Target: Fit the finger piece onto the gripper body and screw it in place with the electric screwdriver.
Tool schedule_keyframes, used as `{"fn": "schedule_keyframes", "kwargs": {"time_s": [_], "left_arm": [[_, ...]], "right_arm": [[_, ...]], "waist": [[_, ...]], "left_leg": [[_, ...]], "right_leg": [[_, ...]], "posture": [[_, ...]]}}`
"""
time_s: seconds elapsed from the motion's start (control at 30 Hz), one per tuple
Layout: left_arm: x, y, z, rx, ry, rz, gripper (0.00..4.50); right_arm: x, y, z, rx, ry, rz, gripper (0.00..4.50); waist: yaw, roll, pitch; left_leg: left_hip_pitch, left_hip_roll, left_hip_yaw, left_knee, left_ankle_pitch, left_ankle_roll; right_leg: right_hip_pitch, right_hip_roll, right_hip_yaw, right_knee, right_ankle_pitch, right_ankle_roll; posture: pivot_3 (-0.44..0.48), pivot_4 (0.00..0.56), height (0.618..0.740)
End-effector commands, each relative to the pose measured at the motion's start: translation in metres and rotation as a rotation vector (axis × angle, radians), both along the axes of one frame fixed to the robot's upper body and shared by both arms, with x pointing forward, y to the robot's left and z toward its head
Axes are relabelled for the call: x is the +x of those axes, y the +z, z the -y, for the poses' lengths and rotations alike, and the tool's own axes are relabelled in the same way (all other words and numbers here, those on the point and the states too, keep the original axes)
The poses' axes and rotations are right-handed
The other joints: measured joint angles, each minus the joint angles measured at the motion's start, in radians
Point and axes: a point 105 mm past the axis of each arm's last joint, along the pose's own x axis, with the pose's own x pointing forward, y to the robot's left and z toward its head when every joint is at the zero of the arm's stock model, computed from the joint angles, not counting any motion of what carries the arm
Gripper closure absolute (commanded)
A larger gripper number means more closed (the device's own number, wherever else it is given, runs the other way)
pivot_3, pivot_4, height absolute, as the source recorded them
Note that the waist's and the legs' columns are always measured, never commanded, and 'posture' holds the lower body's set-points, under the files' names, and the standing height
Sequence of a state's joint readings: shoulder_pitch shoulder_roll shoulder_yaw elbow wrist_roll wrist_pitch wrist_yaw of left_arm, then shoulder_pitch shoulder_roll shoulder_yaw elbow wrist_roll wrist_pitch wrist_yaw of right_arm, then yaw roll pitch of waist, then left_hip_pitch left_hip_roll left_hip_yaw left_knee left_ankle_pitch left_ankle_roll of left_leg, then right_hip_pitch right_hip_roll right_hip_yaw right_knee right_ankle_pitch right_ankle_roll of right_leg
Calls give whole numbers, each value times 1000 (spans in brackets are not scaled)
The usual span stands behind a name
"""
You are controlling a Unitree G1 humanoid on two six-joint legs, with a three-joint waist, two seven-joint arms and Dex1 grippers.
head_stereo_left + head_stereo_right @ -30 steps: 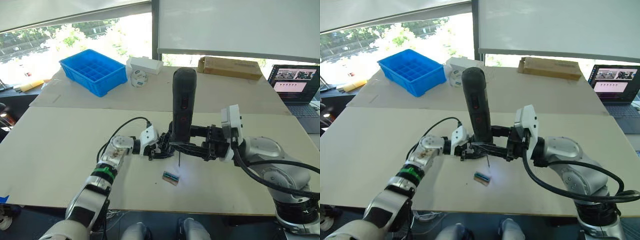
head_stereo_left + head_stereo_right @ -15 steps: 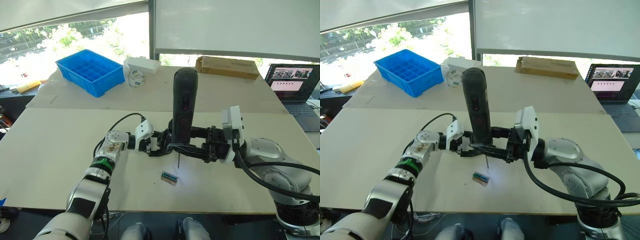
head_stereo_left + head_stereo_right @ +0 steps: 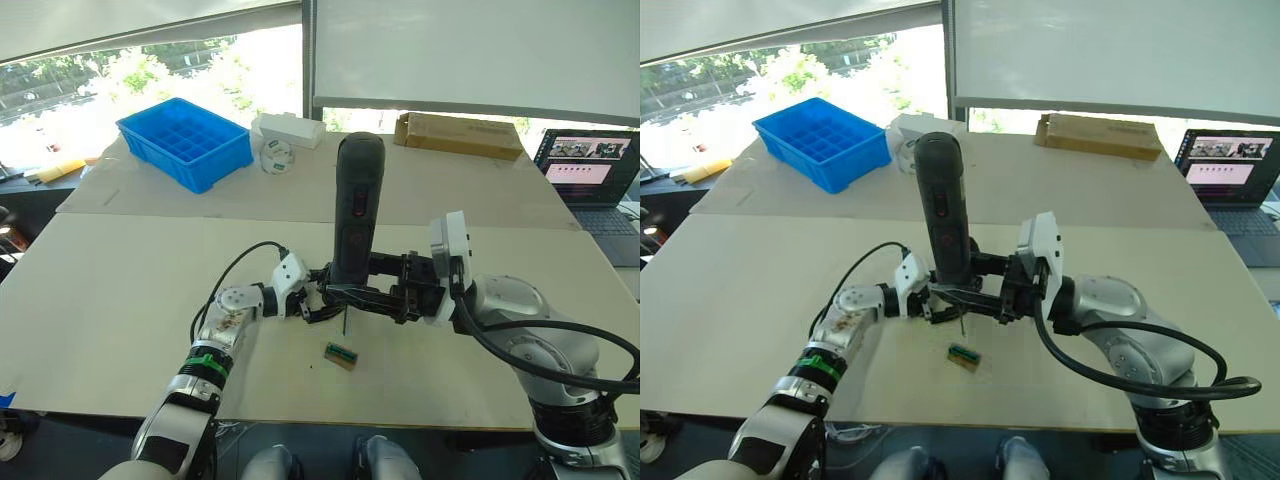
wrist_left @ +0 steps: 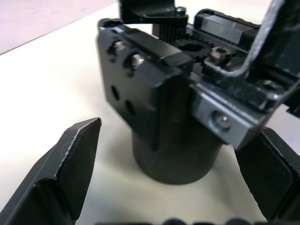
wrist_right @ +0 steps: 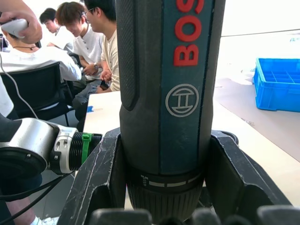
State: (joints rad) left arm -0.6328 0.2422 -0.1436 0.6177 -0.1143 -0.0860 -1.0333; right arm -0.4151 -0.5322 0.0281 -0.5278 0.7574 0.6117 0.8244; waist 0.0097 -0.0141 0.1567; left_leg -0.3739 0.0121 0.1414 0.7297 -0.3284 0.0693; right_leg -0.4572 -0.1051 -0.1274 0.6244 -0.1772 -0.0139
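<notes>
at frame centre on the counter (image 3: 120, 300), right gripper (image 3: 375, 290) jaws clamped on the upright electric screwdriver (image 3: 356, 205), bit pointing down; left gripper (image 3: 312, 303) jaws wide around the gripper body (image 4: 159, 112); small green-topped block (image 3: 341, 353) just below.

Only one piece of lettering could be read. It stood on the thick black cylindrical electric screwdriver (image 5: 168, 93), on a dark blue-grey panel that ran down the length of its barrel. There, large red capital letters, turned on their side and running along the barrel, spelled "BOS" before the frame's edge cut the word off. Just beside the letters, on the same panel, was a round grey emblem: a circle enclosing an H-like figure. Near the collar at the barrel's end ran a ring of fine pale tick marks, with no figures that could be made out.
</notes>
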Motion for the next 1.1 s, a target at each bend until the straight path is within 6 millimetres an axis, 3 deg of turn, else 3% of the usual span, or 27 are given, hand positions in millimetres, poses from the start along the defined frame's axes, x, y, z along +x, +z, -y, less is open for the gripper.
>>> {"fn": "schedule_keyframes", "kwargs": {"time_s": [0.03, 0.13, 0.3, 0.77, 1.1], "left_arm": [[0, 6, 4, 9, -19, 37, 0], [-1, 3, 6, 3, -18, 26, 0], [-2, 5, 9, -11, -34, 24, 2135], [-1, 8, 6, -11, -35, 33, 2188], [-3, 7, 3, -17, -14, 30, 2188]], "right_arm": [[-5, 18, -2, 40, 9, 85, 2577], [-4, 20, -3, 55, 0, 80, 2577], [-4, 23, -6, 62, -2, 78, 2577], [18, 53, -31, 73, -28, 88, 2577], [35, 55, -38, 24, -76, 155, 2577]], "waist": [[0, 0, 0], [-1, 0, 0], [0, 0, 0], [-4, 0, 0], [-9, 0, 0]], "left_leg": [[0, 0, 0, 0, 0, 0], [1, 0, 0, 0, 0, 0], [1, 0, 1, 0, 0, 0], [0, 0, 1, 0, 0, 0], [0, 0, 1, 0, 0, 0]], "right_leg": [[0, 0, 0, 0, 0, 0], [0, 0, 1, 0, 0, 0], [0, 0, 1, 0, 0, 0], [0, 0, 0, 1, 0, 0], [0, 0, 0, 2, 0, 0]], "posture": [[0, 150, 738], [0, 150, 738], [0, 150, 738], [0, 150, 738], [0, 150, 738]]}}
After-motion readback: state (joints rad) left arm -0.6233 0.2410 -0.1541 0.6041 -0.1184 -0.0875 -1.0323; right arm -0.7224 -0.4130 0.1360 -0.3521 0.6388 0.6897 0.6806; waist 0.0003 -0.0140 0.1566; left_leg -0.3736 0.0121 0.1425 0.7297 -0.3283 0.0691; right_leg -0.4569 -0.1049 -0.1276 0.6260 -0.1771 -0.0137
